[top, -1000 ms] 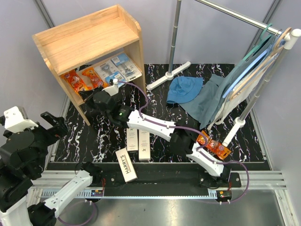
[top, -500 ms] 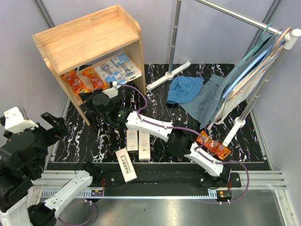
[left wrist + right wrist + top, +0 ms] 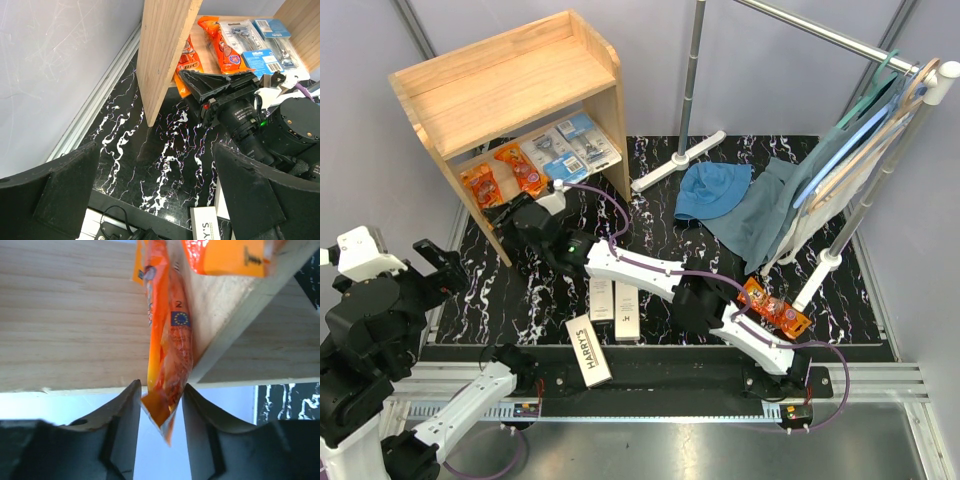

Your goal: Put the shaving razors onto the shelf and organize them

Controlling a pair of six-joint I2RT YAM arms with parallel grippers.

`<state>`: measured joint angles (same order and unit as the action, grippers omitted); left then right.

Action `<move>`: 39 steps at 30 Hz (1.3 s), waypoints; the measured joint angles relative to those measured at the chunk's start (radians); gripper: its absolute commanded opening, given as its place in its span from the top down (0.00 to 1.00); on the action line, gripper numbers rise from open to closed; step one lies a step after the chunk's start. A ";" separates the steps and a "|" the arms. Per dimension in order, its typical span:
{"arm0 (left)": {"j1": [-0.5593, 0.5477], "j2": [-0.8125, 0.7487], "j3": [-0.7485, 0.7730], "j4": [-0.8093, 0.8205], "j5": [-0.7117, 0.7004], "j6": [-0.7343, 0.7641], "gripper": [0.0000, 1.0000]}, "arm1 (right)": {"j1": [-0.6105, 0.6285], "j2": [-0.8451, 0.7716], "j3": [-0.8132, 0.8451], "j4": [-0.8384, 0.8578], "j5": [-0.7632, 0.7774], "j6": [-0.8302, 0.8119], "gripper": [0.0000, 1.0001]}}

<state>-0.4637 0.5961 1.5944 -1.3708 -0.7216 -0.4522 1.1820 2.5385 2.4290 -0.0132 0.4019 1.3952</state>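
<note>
The light-wood shelf (image 3: 510, 75) stands at the back left. Its lower level holds two orange packs (image 3: 480, 183) (image 3: 520, 168) and blue blister packs (image 3: 570, 143). My right gripper (image 3: 500, 205) reaches to the shelf's front edge. In the right wrist view it (image 3: 160, 385) is opening around the overhanging end of the left orange pack (image 3: 170, 340), which lies on the shelf board (image 3: 65, 315). Three Harry's boxes (image 3: 602, 297) (image 3: 626, 312) (image 3: 588, 350) lie on the table. Another orange pack (image 3: 775, 312) lies at the right. My left gripper (image 3: 155, 147) is open and empty above the table, left of the shelf.
A metal clothes rack (image 3: 840, 45) with hanging cloths stands at the back right, and its foot (image 3: 677, 160) lies beside the shelf. A blue hat (image 3: 713, 190) and a blue cloth (image 3: 770, 210) lie on the dark marbled table (image 3: 530, 290). The right arm (image 3: 640, 268) stretches across the table's middle.
My right gripper has shifted slightly left and toward the front at the shelf edge, and the left orange pack shows a little nearer the edge. The left arm has barely moved.
</note>
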 measured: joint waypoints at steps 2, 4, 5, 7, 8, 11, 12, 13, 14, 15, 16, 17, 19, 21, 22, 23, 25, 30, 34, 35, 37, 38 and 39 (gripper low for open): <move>0.000 0.000 0.000 0.000 0.000 0.001 0.01 | 0.001 0.000 0.000 -0.011 -0.004 0.001 0.46; 0.000 0.000 -0.002 0.000 0.000 0.001 0.01 | 0.001 0.000 -0.003 -0.015 -0.005 0.001 0.43; 0.000 -0.001 -0.005 0.000 0.001 0.001 0.01 | 0.001 0.000 -0.007 -0.014 -0.005 0.001 0.42; 0.000 -0.002 -0.012 0.000 0.002 0.000 0.01 | 0.001 0.000 -0.021 -0.014 -0.005 0.001 0.39; 0.000 -0.002 -0.015 0.000 0.003 0.001 0.01 | 0.001 -0.001 -0.030 -0.014 -0.006 0.001 0.39; 0.000 -0.002 -0.023 0.000 0.004 0.000 0.01 | 0.001 -0.001 -0.065 -0.018 -0.011 -0.003 0.37; 0.000 -0.003 -0.027 -0.001 0.004 0.000 0.01 | 0.001 -0.001 -0.076 -0.018 -0.012 -0.004 0.37; 0.000 -0.004 -0.031 -0.001 0.005 0.000 0.01 | 0.001 -0.002 -0.080 -0.014 -0.015 -0.006 0.37; 0.000 -0.005 -0.034 -0.001 0.006 0.000 0.01 | 0.001 -0.006 -0.087 -0.013 -0.019 -0.010 0.37; 0.000 -0.006 -0.035 -0.002 0.007 0.000 0.01 | 0.001 -0.016 -0.099 -0.015 -0.022 -0.016 0.37; 0.000 -0.006 -0.037 -0.002 0.007 0.000 0.01 | 0.001 -0.022 -0.106 -0.015 -0.022 -0.023 0.37; 0.000 -0.007 -0.040 -0.002 0.008 0.000 0.01 | 0.001 -0.034 -0.121 -0.012 -0.025 -0.032 0.37; 0.000 -0.011 -0.048 -0.002 0.008 0.000 0.01 | 0.001 -0.056 -0.149 -0.008 -0.026 -0.043 0.37; 0.000 -0.014 -0.053 -0.003 0.009 0.000 0.01 | 0.001 -0.087 -0.193 0.005 -0.026 -0.053 0.40; 0.000 -0.017 -0.053 -0.004 0.010 0.000 0.01 | 0.001 -0.101 -0.210 0.011 -0.026 -0.057 0.41; 0.000 -0.019 -0.055 -0.004 0.010 -0.001 0.01 | 0.001 -0.112 -0.224 0.022 -0.025 -0.061 0.43; 0.000 -0.021 -0.060 -0.005 0.011 -0.001 0.01 | 0.001 -0.134 -0.250 0.038 -0.023 -0.067 0.46; 0.000 -0.022 -0.084 -0.005 0.013 -0.002 0.01 | 0.001 -0.167 -0.291 0.071 -0.019 -0.079 0.64; 0.000 -0.022 -0.099 -0.005 0.018 -0.006 0.01 | 0.001 -0.169 -0.292 0.097 -0.019 -0.086 0.77; 0.000 -0.022 -0.101 -0.005 0.019 -0.008 0.01 | 0.001 -0.169 -0.292 0.100 -0.019 -0.089 0.78; 0.000 -0.023 -0.105 -0.005 0.019 -0.010 0.01 | 0.001 -0.169 -0.291 0.104 -0.019 -0.090 0.82; 0.000 -0.023 -0.105 -0.005 0.019 -0.011 0.01 | 0.001 -0.168 -0.289 0.103 -0.019 -0.090 0.82; 0.000 -0.023 -0.105 -0.005 0.019 -0.011 0.01 | 0.001 -0.166 -0.283 0.102 -0.020 -0.089 0.82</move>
<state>-0.4637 0.5728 1.4899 -1.3758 -0.7021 -0.4637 1.1828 2.3722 2.1460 0.0887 0.3817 1.3060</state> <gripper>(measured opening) 0.988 0.197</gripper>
